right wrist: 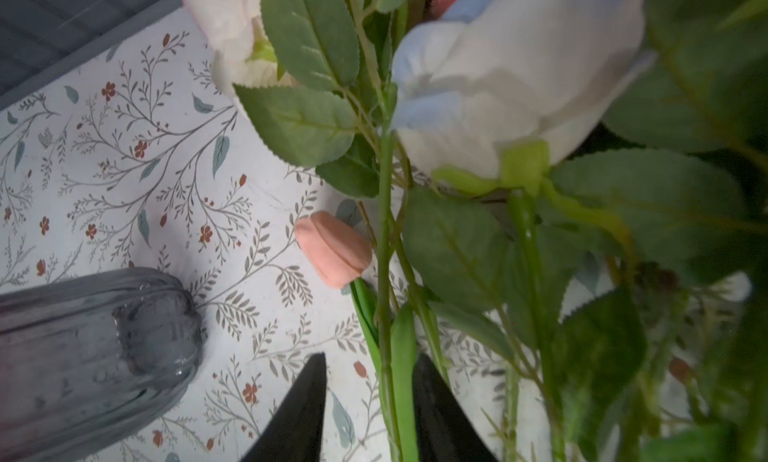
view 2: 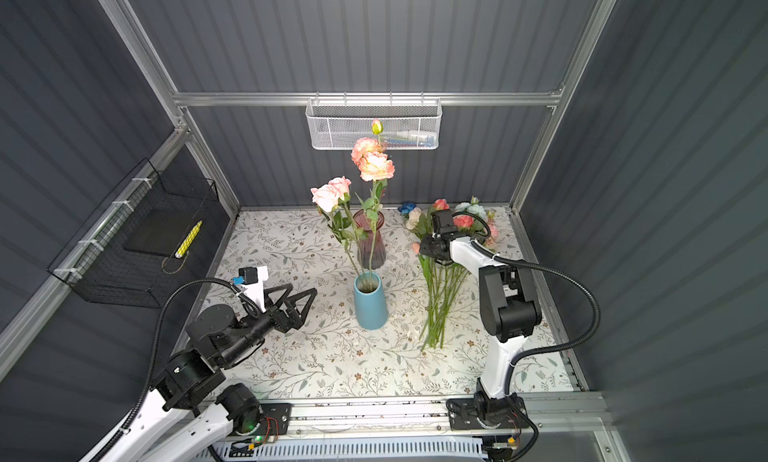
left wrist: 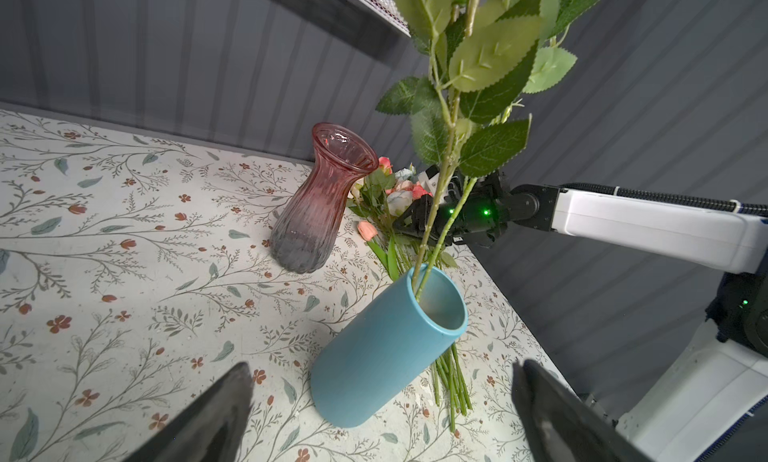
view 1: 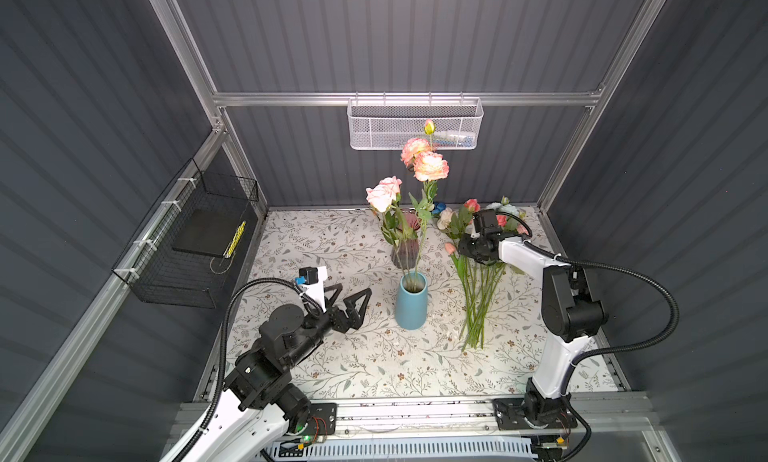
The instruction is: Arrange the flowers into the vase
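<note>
The right gripper (right wrist: 370,358) sits low over the loose flowers (view 1: 478,297) lying right of the blue vase (view 1: 411,306). In the right wrist view its black fingers (right wrist: 305,401) stand partly apart with green stems between them. Tablecloth shows between one finger and the nearest stem, so nothing is clamped. In both top views the wrist hides these jaws. A peach bud (right wrist: 334,250) lies just past the fingertips. A blurred pale blue-white head (right wrist: 511,85) and leaves cover the rest of the bunch.

The left gripper (view 1: 353,291) hovers left of the blue vase, jaws spread wide, holding nothing.

The blue vase stands upright on the table (view 1: 332,356) and holds a few long stems whose number is hard to tell. Pink roses (view 1: 384,193), two peach heads (view 1: 426,162) and a yellow-green bud (view 1: 429,127) rise from it. Just behind the blue vase stands a pink-to-grey glass vase (left wrist: 316,214), partly crossed by those stems. A deep blue head (view 1: 438,208) peeps out behind and right of the blue vase.

High on the wall beyond the blue vase hangs a white mesh basket (view 1: 413,125) holding something white and blue, too small to name. On the wall far left of the blue vase, a black wire basket (view 1: 195,239) holds a dark flat slab and a yellow strip (view 1: 235,239).
</note>
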